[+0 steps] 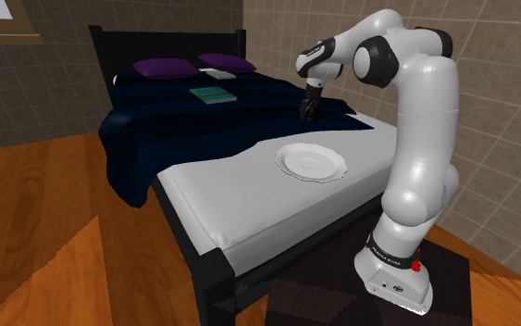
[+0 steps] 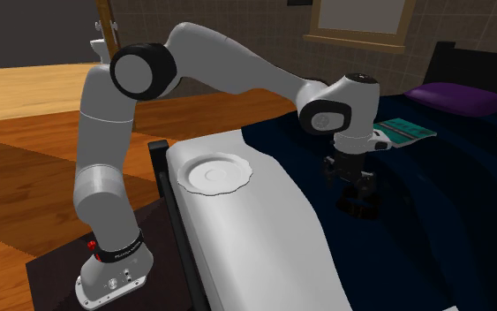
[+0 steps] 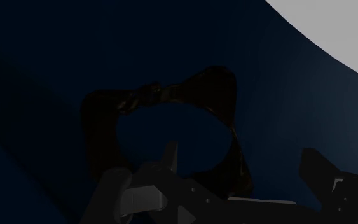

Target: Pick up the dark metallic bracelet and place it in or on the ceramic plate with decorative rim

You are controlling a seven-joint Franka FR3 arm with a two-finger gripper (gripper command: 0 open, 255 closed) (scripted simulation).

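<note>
**Claw spread across one side of the bracelet on the navy blanket**

Starting at the shoulder view's left, I am looking at a wooden floor (image 1: 36, 231) running up to a dark-framed bed (image 1: 189, 255). Two purple pillows (image 1: 167, 68) are lying at its head. A teal book (image 1: 213, 94) is resting flat on the navy blanket (image 1: 156, 120) just below them. Right of the book, the claw (image 1: 309, 113) is pointing down at the blanket, close to where the dark cloth gives way to the white sheet (image 1: 221, 199). The white plate (image 1: 312, 162) is sitting on that sheet, nearer the camera than the claw and apart from it. Further right, the white arm (image 1: 420, 139) is bending over from its stand (image 1: 378, 301).

In the second exterior view the plate (image 2: 215, 172) is lying left of the claw (image 2: 358, 193), with the book (image 2: 405, 131) beyond.

Through the wrist camera I am seeing the bracelet (image 3: 215, 83) as a dark, shiny ring lying flat on the blanket, not far from the sheet's edge. The claw (image 3: 240, 153) is standing spread. Its fingers (image 3: 317, 172) are straddling one side of the ring, one inside the loop and one outside. I cannot tell whether either is touching the band.
</note>
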